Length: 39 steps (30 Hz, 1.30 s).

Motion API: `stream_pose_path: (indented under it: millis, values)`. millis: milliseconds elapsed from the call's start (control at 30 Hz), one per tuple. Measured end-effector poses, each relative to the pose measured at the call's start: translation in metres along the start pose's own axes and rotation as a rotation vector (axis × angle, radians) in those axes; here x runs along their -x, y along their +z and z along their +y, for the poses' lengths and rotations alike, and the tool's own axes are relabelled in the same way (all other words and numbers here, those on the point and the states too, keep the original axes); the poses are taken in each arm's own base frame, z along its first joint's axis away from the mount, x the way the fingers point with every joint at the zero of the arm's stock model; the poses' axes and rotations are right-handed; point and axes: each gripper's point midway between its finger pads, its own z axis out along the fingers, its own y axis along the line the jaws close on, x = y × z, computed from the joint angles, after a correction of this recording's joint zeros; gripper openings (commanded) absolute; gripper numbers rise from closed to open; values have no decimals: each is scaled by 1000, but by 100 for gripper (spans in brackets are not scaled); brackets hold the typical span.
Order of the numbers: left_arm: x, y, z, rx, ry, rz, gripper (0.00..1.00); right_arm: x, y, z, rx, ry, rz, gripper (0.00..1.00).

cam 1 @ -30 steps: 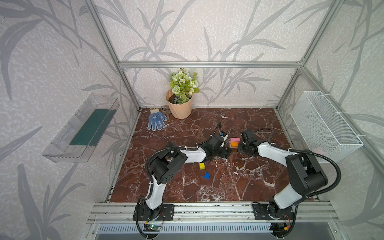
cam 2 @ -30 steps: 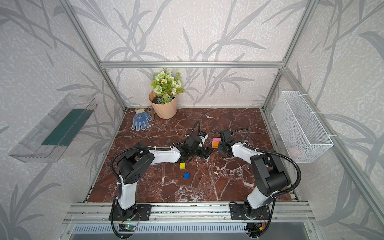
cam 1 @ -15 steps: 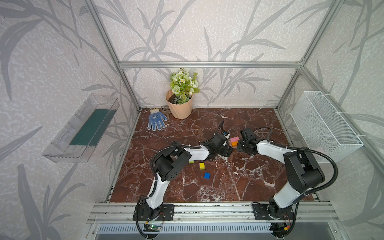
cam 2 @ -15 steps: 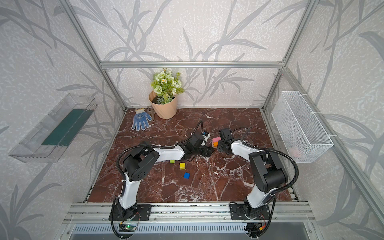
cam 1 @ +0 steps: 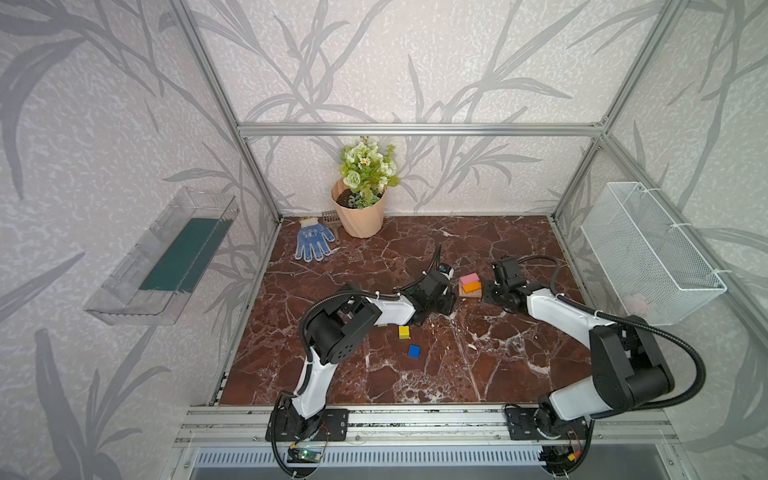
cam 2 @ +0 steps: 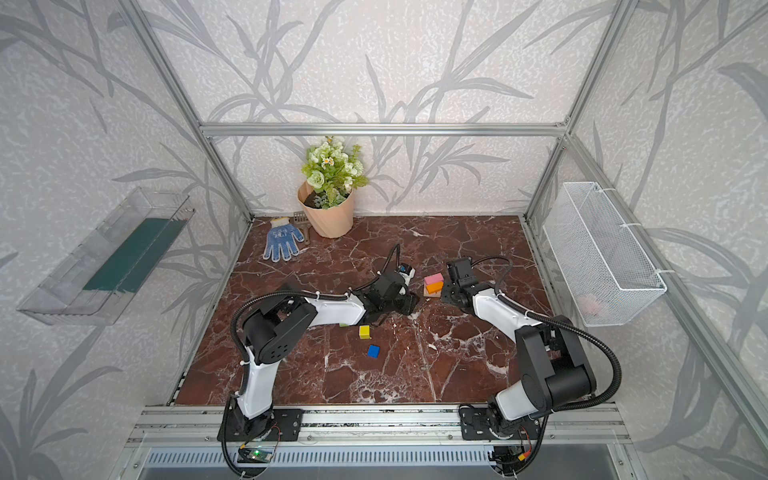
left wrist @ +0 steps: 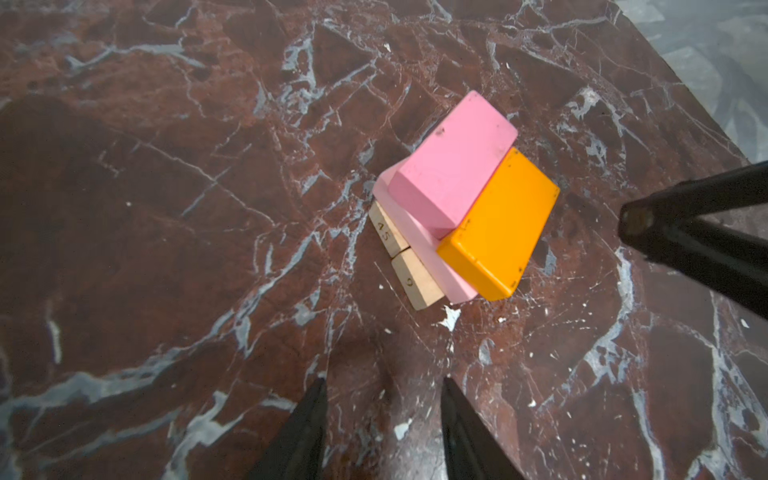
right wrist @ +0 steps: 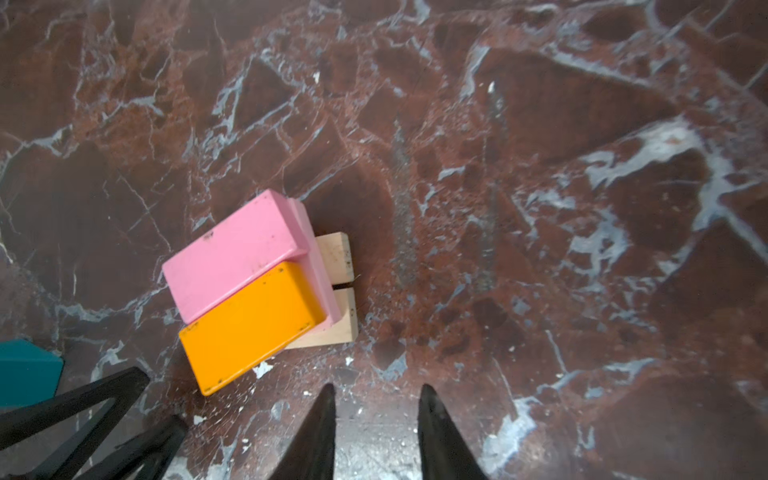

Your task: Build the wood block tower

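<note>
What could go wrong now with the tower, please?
1. Both the left end effector and the right end effector sit close beside the tower; a sideways swing could knock it.
2. The orange block appears to overhang the pink slab below, so weight added there may tip it.

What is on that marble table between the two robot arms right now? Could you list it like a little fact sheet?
Surface: marble table
Build: tower of two plain wood bars at the base, a pink bar across them, a pink block and an orange block side by side on top
Claws: left claw open and empty on one side of the tower; right claw open and empty on the opposite side
Loose blocks: yellow cube, blue cube, teal block beside the left claw
Back corner: flower pot, blue glove
</note>
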Motion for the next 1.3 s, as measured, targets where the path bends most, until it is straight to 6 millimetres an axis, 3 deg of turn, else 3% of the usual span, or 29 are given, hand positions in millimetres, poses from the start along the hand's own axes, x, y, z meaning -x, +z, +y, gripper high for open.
stream_pose_path:
  millis: [200,433,767,1300]
  values:
    - [26,2,11,13,-66,-42,37,16,16,-19,-12,77,28,28]
    - [46,16,22,26,-111,-58,37,32,47,0,41,84,85,27]
    - [43,38,18,16,-113,-9,37,32,62,9,61,85,137,26]
    - [48,40,12,-3,-125,7,36,35,75,13,79,95,161,25]
